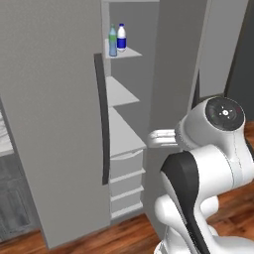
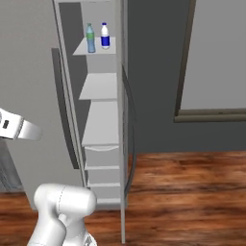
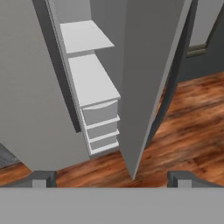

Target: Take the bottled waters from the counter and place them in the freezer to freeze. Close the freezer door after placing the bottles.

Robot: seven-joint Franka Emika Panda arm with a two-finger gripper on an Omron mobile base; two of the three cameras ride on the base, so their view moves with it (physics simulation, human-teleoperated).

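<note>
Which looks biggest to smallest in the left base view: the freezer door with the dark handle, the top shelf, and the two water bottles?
1. freezer door, by far the largest.
2. top shelf.
3. teal-green bottle and white-and-blue bottle: side by side, nearly alike, so unranked.

arm (image 1: 198, 173): folded, elbow raised; gripper (image 3: 112, 179): jaws wide apart, empty
</note>
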